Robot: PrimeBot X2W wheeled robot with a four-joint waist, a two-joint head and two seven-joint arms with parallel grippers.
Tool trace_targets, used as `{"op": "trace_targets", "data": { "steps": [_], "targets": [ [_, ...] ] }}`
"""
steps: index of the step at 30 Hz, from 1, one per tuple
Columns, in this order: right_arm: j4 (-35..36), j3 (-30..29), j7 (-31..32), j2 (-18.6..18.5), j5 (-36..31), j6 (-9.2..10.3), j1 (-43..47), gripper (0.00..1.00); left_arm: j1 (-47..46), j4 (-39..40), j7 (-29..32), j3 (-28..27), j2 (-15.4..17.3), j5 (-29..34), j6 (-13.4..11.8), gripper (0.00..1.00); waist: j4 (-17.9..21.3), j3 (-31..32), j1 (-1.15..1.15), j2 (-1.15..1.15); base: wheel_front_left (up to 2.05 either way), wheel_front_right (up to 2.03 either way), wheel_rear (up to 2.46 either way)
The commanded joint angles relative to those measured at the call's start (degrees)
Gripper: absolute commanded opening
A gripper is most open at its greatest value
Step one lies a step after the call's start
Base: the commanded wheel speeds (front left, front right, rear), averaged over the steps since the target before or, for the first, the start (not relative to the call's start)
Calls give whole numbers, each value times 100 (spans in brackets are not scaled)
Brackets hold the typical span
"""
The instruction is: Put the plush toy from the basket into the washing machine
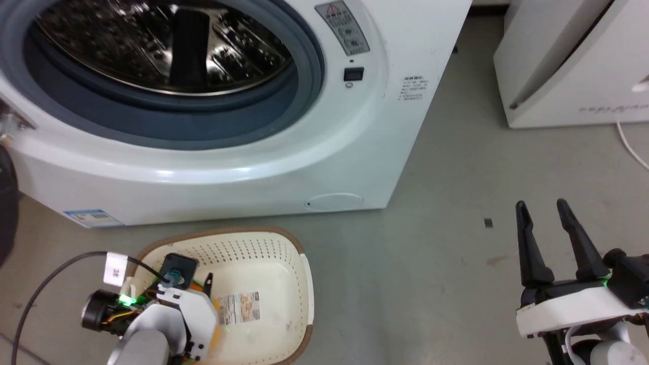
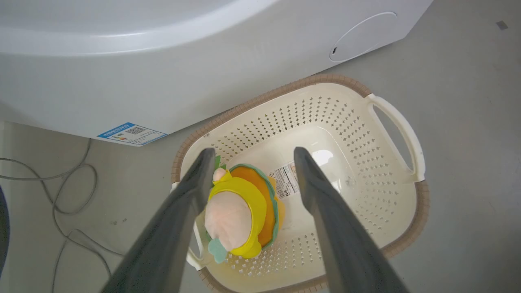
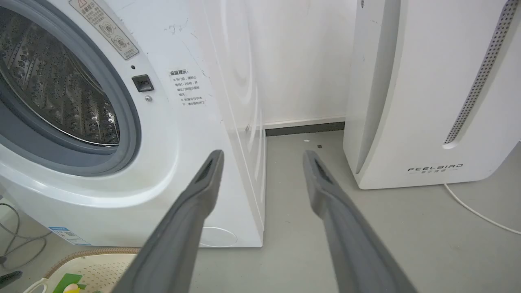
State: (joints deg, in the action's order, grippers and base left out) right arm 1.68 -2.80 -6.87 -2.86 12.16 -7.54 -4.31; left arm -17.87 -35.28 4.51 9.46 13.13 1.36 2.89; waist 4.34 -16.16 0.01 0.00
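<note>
Left gripper (image 2: 253, 152), jaws spread wide, hangs over the plush toy (image 2: 238, 211), which lies between its fingers inside the basket (image 2: 358, 138). Just beyond the fingertips stands the washing machine (image 1: 365, 152). Right gripper (image 1: 542, 204), jaws parted, grasps nothing.

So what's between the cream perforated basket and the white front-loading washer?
Just a strip of bare grey floor separates the cream perforated plastic basket from the white front-loading washing machine, as the head view shows.

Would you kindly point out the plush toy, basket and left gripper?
plush toy (image 2: 230, 219), left wrist view, pale pink knob.
basket (image 2: 401, 126), left wrist view, white handle.
left gripper (image 2: 253, 150), left wrist view, between fingertips.
</note>
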Motion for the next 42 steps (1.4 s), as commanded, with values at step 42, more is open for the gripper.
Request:
{"op": "trace_targets", "data": {
  "steps": [42],
  "targets": [
    [366,-266,-592,-1,891,5,-1049,100,-2238,-2780,709,1195,849,54,-336,100,467,-2617,-1,0,0,0,0]
  ]
}}
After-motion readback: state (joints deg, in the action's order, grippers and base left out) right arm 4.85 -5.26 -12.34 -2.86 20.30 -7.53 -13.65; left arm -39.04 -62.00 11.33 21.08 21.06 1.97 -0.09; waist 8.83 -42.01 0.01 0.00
